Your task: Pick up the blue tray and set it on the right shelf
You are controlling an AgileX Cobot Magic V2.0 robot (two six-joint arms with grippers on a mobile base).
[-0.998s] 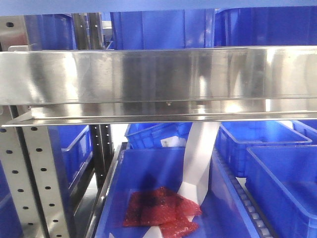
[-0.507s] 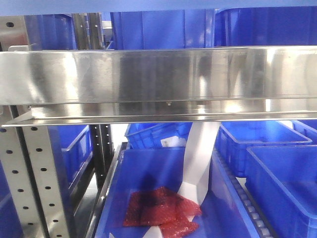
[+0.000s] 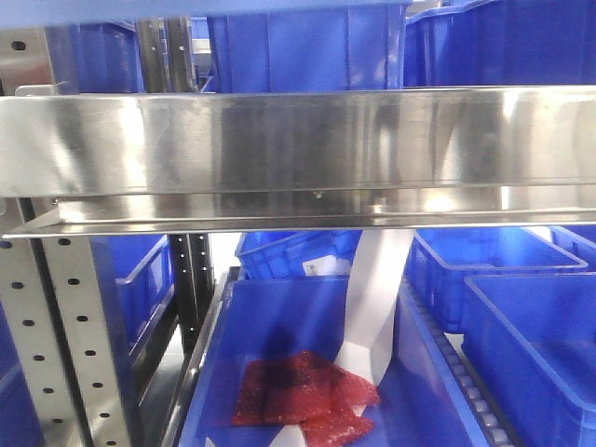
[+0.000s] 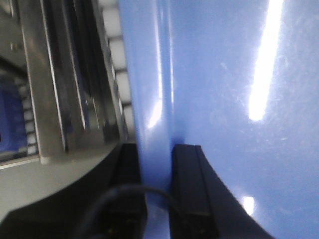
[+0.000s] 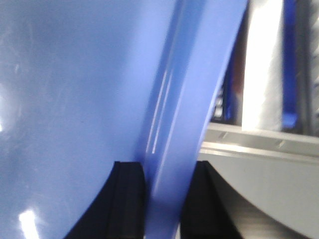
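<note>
The blue tray (image 4: 224,99) fills the left wrist view, glossy periwinkle with light streaks. My left gripper (image 4: 157,167) is shut on its rolled rim, one black finger on each side. In the right wrist view my right gripper (image 5: 164,196) is shut on the tray's (image 5: 75,89) opposite rim in the same way. In the front view only a thin strip of the tray (image 3: 112,7) shows along the top edge, above the right shelf's broad steel beam (image 3: 298,140). The grippers are out of the front view.
Dark blue bins stand behind the beam (image 3: 298,56) and below it (image 3: 531,345). One lower bin holds a red bag (image 3: 298,396) and a white paper strip (image 3: 372,298). A perforated upright (image 3: 65,345) stands at the left. White rollers (image 4: 117,55) and steel rails (image 5: 259,144) lie beside the tray.
The tray's strip at the top of the front view has thinned and drawn back from the right, uncovering more of the upper bins. Nothing else has moved.
</note>
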